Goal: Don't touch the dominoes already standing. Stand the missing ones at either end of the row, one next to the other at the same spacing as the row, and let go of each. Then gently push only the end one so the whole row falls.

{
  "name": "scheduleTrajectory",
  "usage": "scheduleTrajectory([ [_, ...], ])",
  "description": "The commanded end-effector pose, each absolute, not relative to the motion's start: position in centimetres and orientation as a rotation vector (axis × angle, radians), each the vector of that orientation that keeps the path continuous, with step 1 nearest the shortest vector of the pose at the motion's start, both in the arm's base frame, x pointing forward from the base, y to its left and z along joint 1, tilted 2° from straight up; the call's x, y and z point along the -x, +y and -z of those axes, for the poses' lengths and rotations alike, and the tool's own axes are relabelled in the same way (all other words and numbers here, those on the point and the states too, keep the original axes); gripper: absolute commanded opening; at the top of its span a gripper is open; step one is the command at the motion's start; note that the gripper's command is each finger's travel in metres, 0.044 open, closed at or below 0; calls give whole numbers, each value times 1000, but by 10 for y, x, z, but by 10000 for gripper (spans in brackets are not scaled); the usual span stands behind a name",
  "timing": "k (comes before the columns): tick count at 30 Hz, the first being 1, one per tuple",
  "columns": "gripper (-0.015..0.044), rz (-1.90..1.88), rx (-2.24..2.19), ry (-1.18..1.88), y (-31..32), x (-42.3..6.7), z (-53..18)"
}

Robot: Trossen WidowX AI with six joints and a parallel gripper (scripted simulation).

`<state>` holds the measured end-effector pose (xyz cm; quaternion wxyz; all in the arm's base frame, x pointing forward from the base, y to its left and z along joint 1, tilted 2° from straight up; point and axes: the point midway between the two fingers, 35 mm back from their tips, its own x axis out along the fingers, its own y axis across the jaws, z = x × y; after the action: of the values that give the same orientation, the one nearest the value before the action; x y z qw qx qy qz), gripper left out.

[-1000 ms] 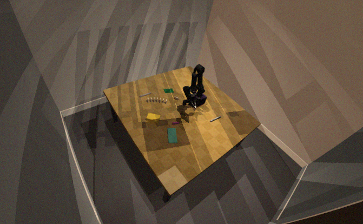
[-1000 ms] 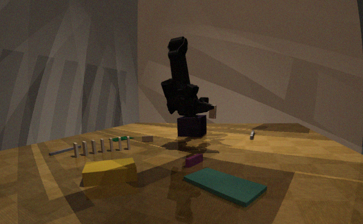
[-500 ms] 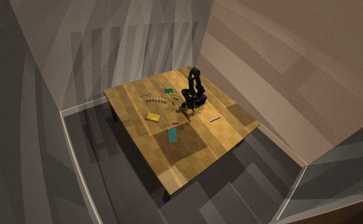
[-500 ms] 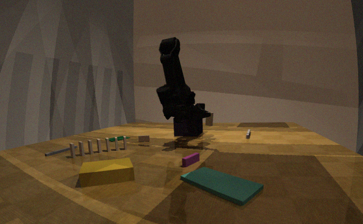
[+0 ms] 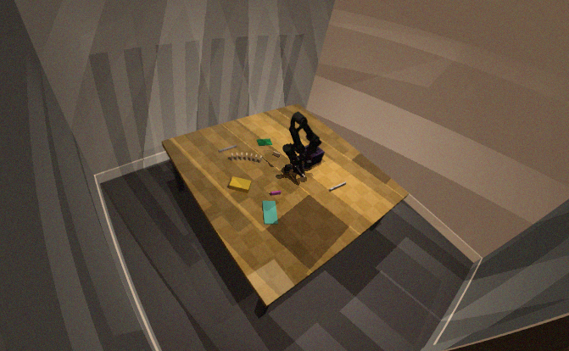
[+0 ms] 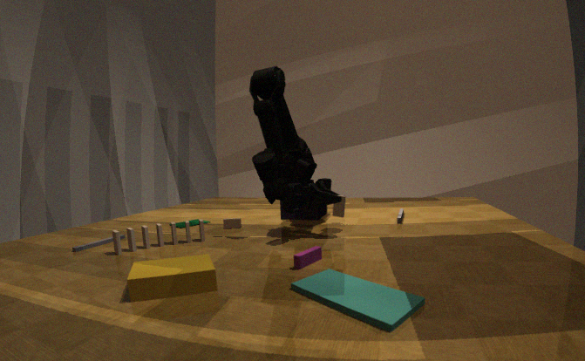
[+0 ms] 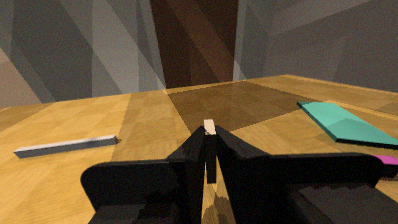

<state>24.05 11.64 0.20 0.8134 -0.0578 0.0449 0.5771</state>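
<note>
The hand [image 7: 210, 131] is closed on one pale domino [image 7: 210, 126], whose tip shows between the two dark fingers in the wrist view. In the exterior view this domino [image 6: 339, 207] hangs upright at the right side of the arm [image 6: 281, 134], a little above the tabletop [image 6: 465, 278], and it is well apart from the row [image 6: 159, 234]. The row is seven standing dominoes, evenly spaced, and it lies to the left of the arm. A loose domino [image 6: 232, 222] lies flat between the row and the arm, just beside the right end of the row. A gray bar [image 6: 94, 243] lies by the left end of the row, and a green slab [image 6: 191, 222] lies behind the right end of the row. In front of the row there is a yellow block [image 6: 171, 275]. To the right of this block are a small purple block [image 6: 307, 256] and a flat teal slab [image 6: 357, 298]. A second gray bar [image 6: 400, 215] lies far from the row, on the right side of the arm. In the wrist view this bar [image 7: 65, 145] is on the left, and the teal slab [image 7: 345, 125] is on the right.
</note>
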Motion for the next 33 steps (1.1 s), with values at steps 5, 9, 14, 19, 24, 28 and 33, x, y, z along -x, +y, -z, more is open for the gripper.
scheduleTrajectory([
  [5,20,-1241,136,92,118,-240,14],
  [9,20,-1246,138,94,118,-238,24],
  [14,20,-1251,142,97,119,-236,35],
  [19,20,-1252,142,98,119,-235,39],
  [24,20,-1252,142,98,119,-235,39],
  [28,47,-1252,142,98,119,-235,39],
  [33,178,-1252,142,98,119,-235,39],
])
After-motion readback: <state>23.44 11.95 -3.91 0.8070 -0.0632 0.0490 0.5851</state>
